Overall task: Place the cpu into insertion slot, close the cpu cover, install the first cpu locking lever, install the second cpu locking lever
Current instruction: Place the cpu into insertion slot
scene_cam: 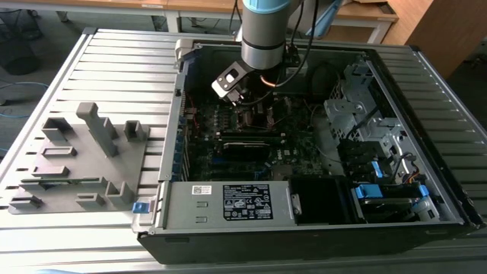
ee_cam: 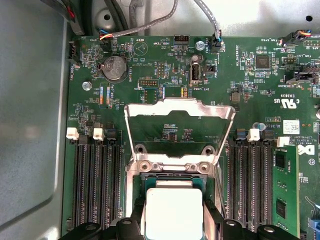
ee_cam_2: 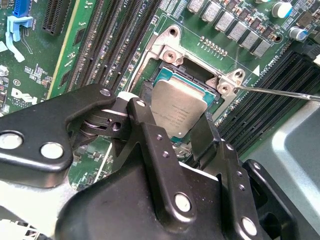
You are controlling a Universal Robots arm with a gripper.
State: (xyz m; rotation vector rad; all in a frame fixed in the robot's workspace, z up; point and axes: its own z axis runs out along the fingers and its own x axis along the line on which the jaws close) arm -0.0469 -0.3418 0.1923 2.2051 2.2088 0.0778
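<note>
Currently we are listing these items.

Arm (scene_cam: 263, 34): reaching down into an open computer case (scene_cam: 320, 242), which is lying on its side on the slatted worktop (scene_cam: 114, 63).

Chip (ee_cam_2: 177, 107): silver-grey square, sitting just over the socket (ee_cam_2: 192, 75). We are not able to tell whether it is resting in the socket or hanging above it. In the first wrist view the chip (ee_cam: 172, 212) is glaring white.

Tool (scene_cam: 242, 101): hanging over the motherboard (ee_cam: 150, 75). In the second wrist view its black fingers (ee_cam_2: 145, 135) are pressing on two opposite edges of the chip, so we are recording the tool (ee_cam_2: 174, 117) as clamped on the chip.

Cover (ee_cam: 180, 104): silvery frame, standing open, hinged at one edge of the socket, with green board showing through its window.

Locking lever (ee_cam_2: 280, 92): thin metal rod, sticking out sideways from a corner of the socket, lying apart from the cover.

Memory slots (ee_cam: 95, 180): running along both sides of the socket. A green memory stick (ee_cam: 285, 190) is occupying one.

Coin battery (ee_cam: 114, 67): sitting on the motherboard beyond the cover.

Grey fixture (scene_cam: 84, 154): resting on the worktop at the exterior view's left, well apart from the tool.
</note>
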